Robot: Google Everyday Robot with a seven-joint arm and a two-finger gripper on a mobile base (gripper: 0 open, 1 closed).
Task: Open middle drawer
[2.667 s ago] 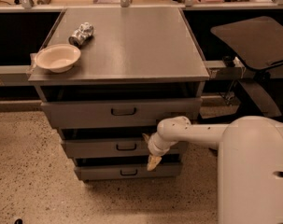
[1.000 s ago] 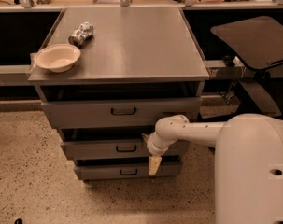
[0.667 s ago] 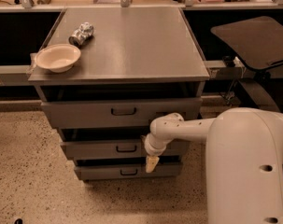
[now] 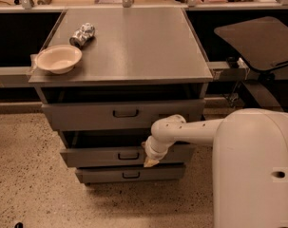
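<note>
**A:** Where is your gripper?

**B:** My gripper [image 4: 150, 161] hangs low in front of the cabinet [image 4: 134, 46], at the end of my arm [image 4: 191, 131]. The arm reaches in from the right and bends down at the wrist. The pale tip lies against the front of the middle drawer [image 4: 96, 157], near its lower edge.

**A:** Is it on the handle?

**B:** No. The handle [image 4: 128, 155] sits at the centre of that front, and my gripper is just to the right of it, apart from it.

**A:** Spread or pressed together?

**B:** Partly spread, though from here the tip reads as one pale wedge pointing down.

**A:** And the drawer itself?

**B:** It is the second of three grey fronts, under the top drawer [image 4: 77, 118] and above the bottom drawer [image 4: 100, 175]. A dark gap shows above its front. I cannot tell whether it stands out from the frame at all.

**A:** What is on top?

**B:** A pale bowl [image 4: 59, 58] sits upright at the front left corner. Just behind it, what looks like a silvery can [image 4: 82, 33] lies on its side, and the two are apart. A dark office chair stands off to the right of the cabinet, and the floor [image 4: 29, 175] is speckled
</note>
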